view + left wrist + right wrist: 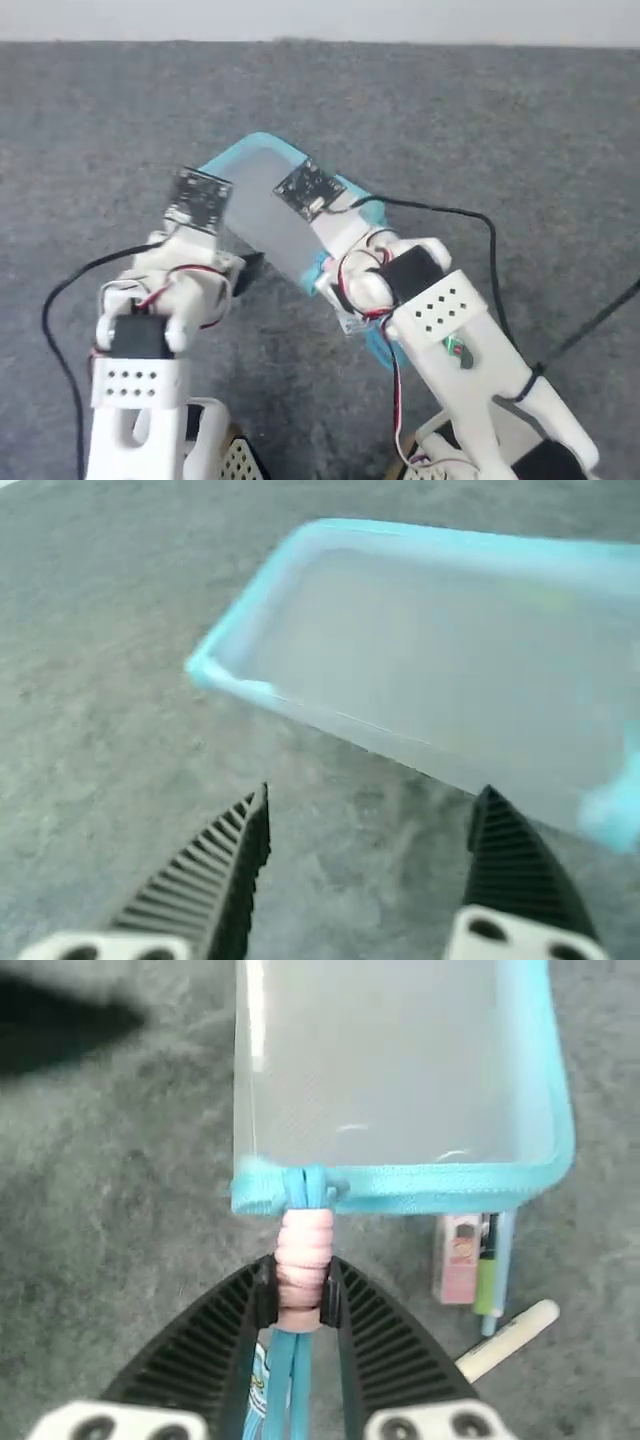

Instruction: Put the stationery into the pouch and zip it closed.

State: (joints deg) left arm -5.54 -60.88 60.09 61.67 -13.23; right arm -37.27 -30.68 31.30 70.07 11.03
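Well, the pouch (390,1070) lies flat on the grey tabletop (480,120) between the two arms. It is a translucent sleeve with a teal zip border, and it looks light, limp and rather slick, so a tug at one end would likely drag the whole thing unless the other end is pinned. The right hand (300,1280) is clamped tight on the pink zip pull (305,1240), whose teal cord (290,1370) runs back through its grip. That pull looks soft and squashy, a fair handle for drawing the slider along. The left hand (376,800) hangs spread wide and holding nothing, just short of the pouch's long edge. It is well placed, I judge, to pinch the teal corner (205,668) as an anchor. The stationery (480,1270) sits outside, just beside the zip edge: a pink block (457,1258), slim pens (492,1260) and a white stick (510,1338). All look light, rigid and apt to roll, and each is best pinched across its middle. The tabletop has a felt-like grey covering that should give some grip, and a pale wall (320,18) runs behind it.
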